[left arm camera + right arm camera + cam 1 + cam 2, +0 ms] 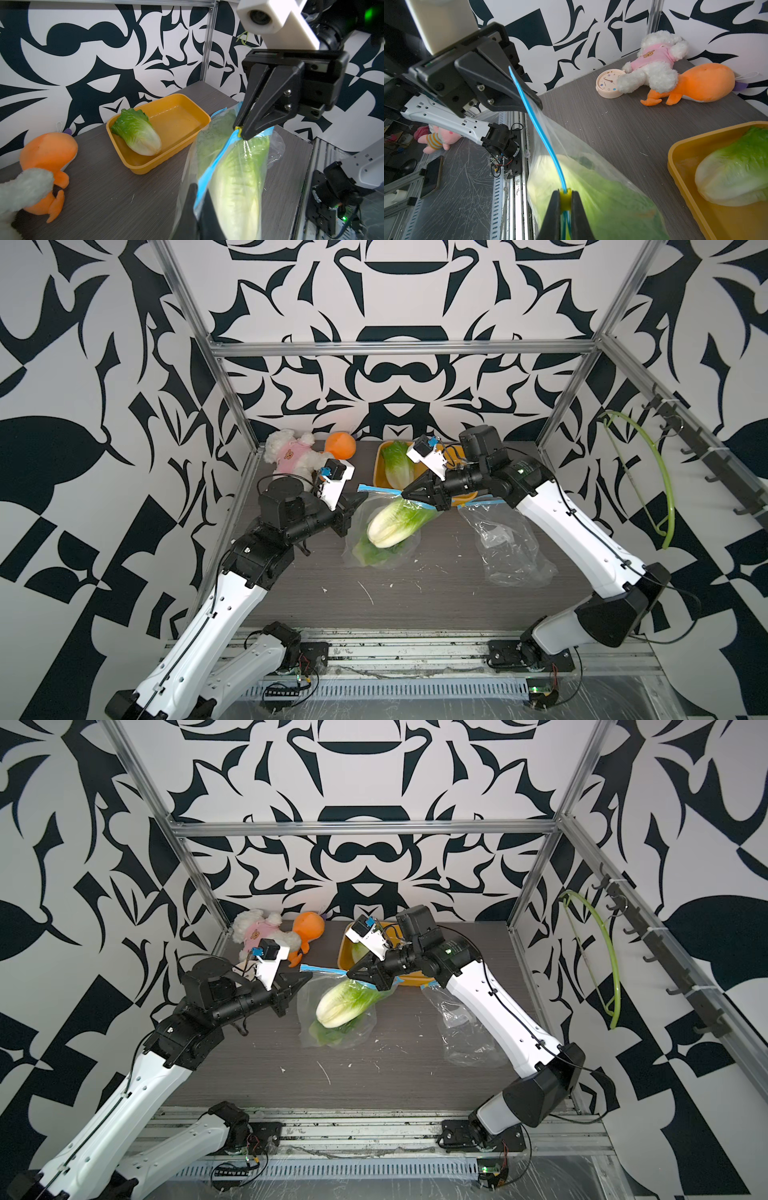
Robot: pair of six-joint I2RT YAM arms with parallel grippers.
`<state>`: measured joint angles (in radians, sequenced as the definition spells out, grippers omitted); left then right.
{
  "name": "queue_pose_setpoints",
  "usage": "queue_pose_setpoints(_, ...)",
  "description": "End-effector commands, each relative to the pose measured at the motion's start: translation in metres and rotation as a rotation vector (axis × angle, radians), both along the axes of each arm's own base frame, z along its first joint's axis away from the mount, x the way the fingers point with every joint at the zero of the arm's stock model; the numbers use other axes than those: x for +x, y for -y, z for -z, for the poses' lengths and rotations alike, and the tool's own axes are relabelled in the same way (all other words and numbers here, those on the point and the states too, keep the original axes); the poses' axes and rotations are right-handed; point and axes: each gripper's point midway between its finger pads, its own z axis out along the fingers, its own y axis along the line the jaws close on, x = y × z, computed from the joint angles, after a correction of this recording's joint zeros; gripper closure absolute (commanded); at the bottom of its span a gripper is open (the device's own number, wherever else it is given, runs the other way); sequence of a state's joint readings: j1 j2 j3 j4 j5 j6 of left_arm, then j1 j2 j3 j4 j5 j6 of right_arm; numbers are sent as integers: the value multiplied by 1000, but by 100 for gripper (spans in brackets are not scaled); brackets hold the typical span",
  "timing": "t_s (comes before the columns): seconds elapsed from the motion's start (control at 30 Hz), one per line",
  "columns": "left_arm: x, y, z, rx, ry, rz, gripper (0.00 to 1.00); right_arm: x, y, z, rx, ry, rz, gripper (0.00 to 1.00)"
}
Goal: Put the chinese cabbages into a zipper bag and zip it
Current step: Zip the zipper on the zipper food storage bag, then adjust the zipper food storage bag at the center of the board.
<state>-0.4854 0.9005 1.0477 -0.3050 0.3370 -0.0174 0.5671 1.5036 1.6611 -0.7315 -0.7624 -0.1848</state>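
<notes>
A clear zipper bag (386,531) lies mid-table with a pale chinese cabbage (390,522) inside, on top of a greener one (370,553). Another cabbage (397,464) lies in the yellow tray (143,168). My left gripper (196,187) is shut on the end of the bag's blue zip strip (216,164). Along that strip, my right gripper (565,194) is shut on the yellow slider (565,199). In both top views the two grippers' tips (363,498) (349,972) face each other over the bag's mouth, a short stretch of strip (382,489) between them.
A second, empty clear bag (511,547) lies under the right arm. A white plush (291,456), an orange plush (340,445) and a small round clock (609,84) sit at the back left. A green hose (660,472) hangs on the right wall.
</notes>
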Motion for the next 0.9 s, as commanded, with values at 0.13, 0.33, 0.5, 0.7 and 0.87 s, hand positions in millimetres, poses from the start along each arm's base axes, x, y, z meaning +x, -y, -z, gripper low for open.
queue_pose_setpoints(0.13,18,1,-14,-112,33,-33,100,21,22,-1,-52,-31,137,100)
queue_pose_setpoints(0.33,19,3,1,-127,24,-28,100,24,23,9,-75,-68,165,93)
queue_pose_setpoints(0.5,14,4,5,-115,34,-2,100,29,40,-8,-89,-28,296,71)
queue_pose_setpoints(0.7,11,6,12,-98,28,16,100,46,82,9,-237,-39,557,54)
queue_pose_setpoints(0.87,0,9,6,-61,53,77,100,56,68,22,-203,-160,575,50)
